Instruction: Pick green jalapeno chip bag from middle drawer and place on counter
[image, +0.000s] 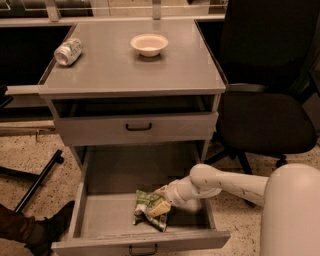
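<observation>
The green jalapeno chip bag (148, 210) lies crumpled on the grey floor of the open middle drawer (100, 220), near its front centre. My gripper (161, 204) reaches into the drawer from the right, at the end of the white arm, and rests on the bag's right side, touching it. The counter (125, 65) is the flat grey cabinet top above, well higher than the gripper.
A white bowl (149, 44) and a silvery-green can (68, 51) on its side sit on the counter. A shallower closed drawer (137, 127) overhangs the open one. A black office chair (265, 110) stands to the right. A dark shoe (45, 230) and a black bar (37, 182) are to the left.
</observation>
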